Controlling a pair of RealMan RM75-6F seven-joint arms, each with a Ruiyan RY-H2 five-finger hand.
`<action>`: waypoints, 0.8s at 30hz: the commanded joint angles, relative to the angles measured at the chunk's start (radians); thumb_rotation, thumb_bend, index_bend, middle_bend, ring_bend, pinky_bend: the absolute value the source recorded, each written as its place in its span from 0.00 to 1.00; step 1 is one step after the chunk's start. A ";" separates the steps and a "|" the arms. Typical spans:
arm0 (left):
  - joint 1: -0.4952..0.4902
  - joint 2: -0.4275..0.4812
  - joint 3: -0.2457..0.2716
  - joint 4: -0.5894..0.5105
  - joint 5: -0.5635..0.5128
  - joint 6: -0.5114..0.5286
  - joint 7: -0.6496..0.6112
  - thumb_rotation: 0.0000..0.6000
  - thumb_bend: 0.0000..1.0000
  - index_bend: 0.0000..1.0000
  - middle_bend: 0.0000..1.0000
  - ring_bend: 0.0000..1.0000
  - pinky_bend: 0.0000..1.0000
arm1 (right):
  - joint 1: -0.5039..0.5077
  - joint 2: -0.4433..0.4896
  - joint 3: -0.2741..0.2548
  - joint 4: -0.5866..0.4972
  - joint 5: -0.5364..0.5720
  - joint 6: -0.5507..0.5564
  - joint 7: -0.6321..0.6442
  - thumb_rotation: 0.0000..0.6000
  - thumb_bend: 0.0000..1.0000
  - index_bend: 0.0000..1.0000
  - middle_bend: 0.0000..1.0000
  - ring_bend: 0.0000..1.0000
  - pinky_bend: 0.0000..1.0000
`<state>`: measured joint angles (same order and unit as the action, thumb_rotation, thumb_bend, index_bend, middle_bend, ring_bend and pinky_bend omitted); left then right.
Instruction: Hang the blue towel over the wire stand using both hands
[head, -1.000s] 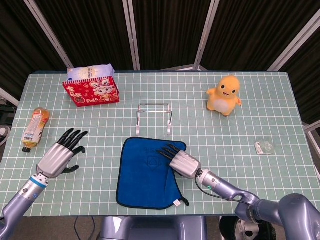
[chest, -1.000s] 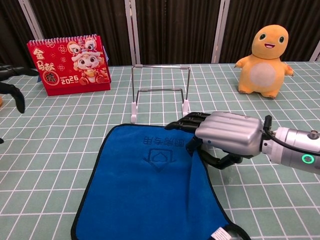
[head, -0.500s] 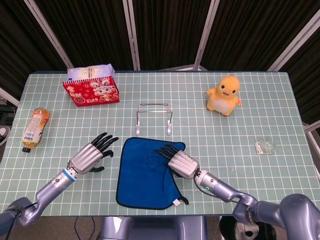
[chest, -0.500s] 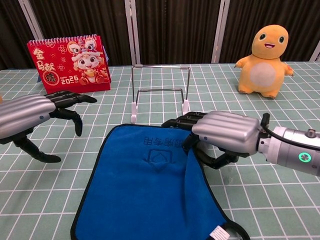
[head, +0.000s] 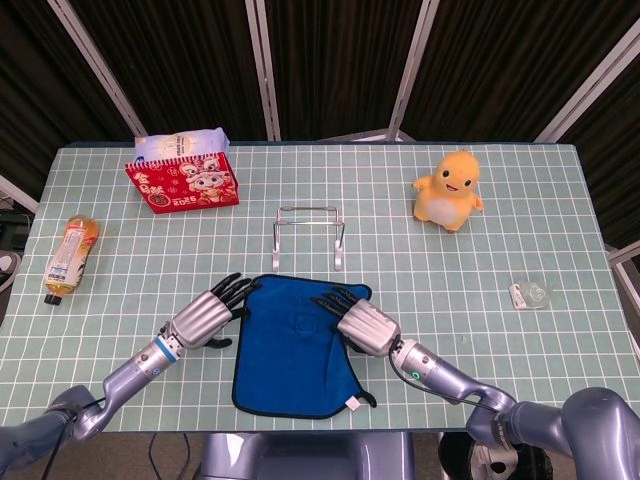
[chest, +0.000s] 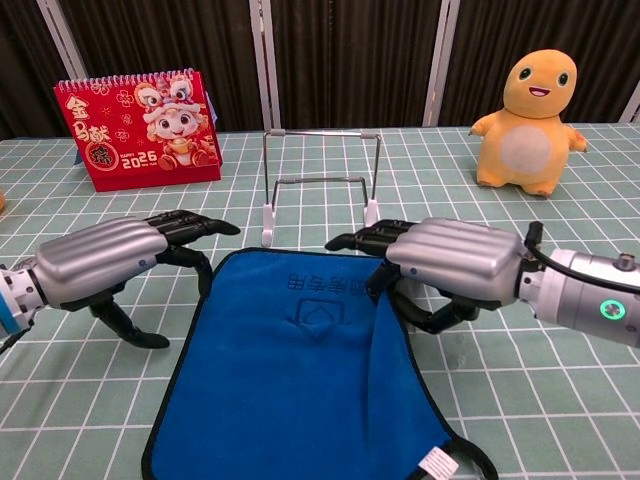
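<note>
Blue towel (head: 295, 345): flat on tabletop (head: 480, 260), just before wire stand (head: 309, 232).
Right hand (head: 360, 322): on towel's right edge, fingers (chest: 362, 240) gripping a raised fold.
Left hand (head: 205, 315): beside towel's left edge, fingers (chest: 190, 225) spread, holding nothing.

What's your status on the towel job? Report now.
Right hand grips blue towel's far right corner. Left hand open at its far left corner, not gripping. Towel flat on table; wire stand bare, path unobstructed.
</note>
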<state>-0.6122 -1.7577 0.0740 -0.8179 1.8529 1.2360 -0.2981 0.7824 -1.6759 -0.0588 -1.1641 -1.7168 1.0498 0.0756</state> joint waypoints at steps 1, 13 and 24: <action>-0.008 -0.012 0.011 0.017 -0.003 -0.002 -0.003 1.00 0.08 0.43 0.00 0.00 0.00 | 0.000 0.001 0.000 0.000 -0.001 0.001 0.001 1.00 0.63 0.64 0.00 0.00 0.00; -0.026 -0.046 0.027 0.047 -0.027 0.001 0.008 1.00 0.08 0.43 0.00 0.00 0.00 | 0.002 0.008 -0.002 -0.009 -0.007 0.001 -0.002 1.00 0.63 0.64 0.00 0.00 0.00; -0.048 -0.057 0.037 0.030 -0.037 -0.007 0.031 1.00 0.08 0.43 0.00 0.00 0.00 | 0.002 0.017 0.000 -0.024 -0.003 -0.002 -0.013 1.00 0.63 0.64 0.00 0.00 0.00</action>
<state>-0.6597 -1.8148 0.1101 -0.7865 1.8164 1.2297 -0.2675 0.7844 -1.6594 -0.0586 -1.1885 -1.7203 1.0478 0.0631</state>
